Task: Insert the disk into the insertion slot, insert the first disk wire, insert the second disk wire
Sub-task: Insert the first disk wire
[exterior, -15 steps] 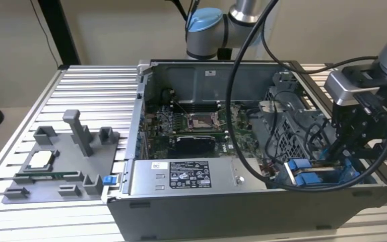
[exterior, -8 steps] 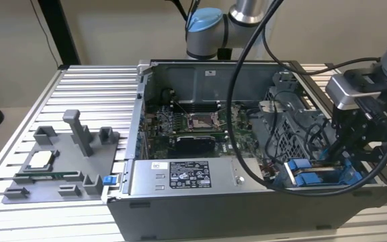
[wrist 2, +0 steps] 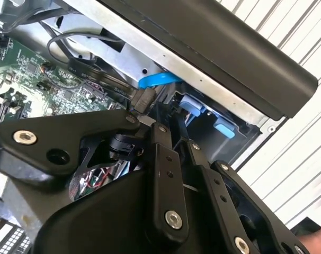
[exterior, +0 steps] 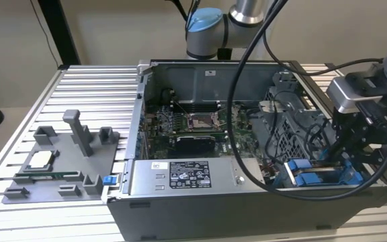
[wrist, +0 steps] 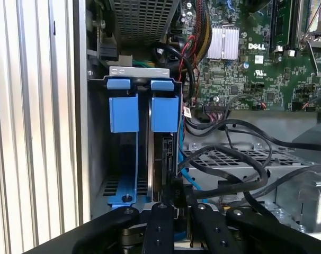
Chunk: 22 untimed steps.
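A robot arm reaches down into an open computer case (exterior: 247, 212) on a slatted desk (exterior: 92, 85). Its hand (wrist: 175, 193) is lowered at the near corner on the exterior view's right, the wrist tipped so the fingers point down among the drives. The fingers look drawn together on the black plug of a wire (wrist 2: 144, 99), though the grip itself is partly hidden. The disk (wrist: 160, 156) stands edge-on, already seated in the slot (exterior: 308, 172) and capped by blue tabs (wrist: 165, 114). Seating the plug well seems to call for holding it square to the disk's edge and pressing straight in without twisting. The loose black cables (wrist: 240, 159) close by should also be kept from snagging between plug and socket.
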Tool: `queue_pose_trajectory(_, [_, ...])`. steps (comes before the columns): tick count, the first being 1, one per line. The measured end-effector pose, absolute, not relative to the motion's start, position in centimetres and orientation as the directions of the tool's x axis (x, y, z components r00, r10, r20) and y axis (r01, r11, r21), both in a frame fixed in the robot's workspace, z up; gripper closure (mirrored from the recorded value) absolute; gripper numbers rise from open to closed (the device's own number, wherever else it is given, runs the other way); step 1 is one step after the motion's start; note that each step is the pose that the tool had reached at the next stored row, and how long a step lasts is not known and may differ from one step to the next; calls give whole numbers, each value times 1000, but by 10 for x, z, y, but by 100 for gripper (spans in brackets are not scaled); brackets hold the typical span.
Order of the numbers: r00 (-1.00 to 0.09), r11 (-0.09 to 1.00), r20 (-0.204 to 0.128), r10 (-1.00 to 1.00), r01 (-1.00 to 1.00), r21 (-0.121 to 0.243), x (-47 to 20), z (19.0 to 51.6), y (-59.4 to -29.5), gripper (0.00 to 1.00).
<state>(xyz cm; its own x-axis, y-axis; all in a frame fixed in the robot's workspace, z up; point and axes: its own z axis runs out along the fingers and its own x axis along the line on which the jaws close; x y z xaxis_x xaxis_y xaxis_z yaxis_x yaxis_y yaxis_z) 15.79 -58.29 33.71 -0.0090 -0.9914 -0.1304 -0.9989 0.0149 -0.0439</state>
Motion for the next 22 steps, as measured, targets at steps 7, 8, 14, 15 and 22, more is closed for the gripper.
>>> queue_pose_trajectory(7, [-10, 15, -130, -991, -999, -38, 159, 337, -585, 100])
queue_pose_trajectory(8, [-10, 15, -130, -991, -999, -38, 159, 338, -585, 100])
queue_pose_trajectory(14, [-10, 15, -130, -992, -999, -36, 159, 344, -585, 100])
queue_pose_trajectory(15, [-10, 15, -128, -992, -999, -36, 159, 344, -585, 100])
queue_pose_trajectory(22, [-10, 15, -119, -993, -999, -41, 159, 342, -585, 100])
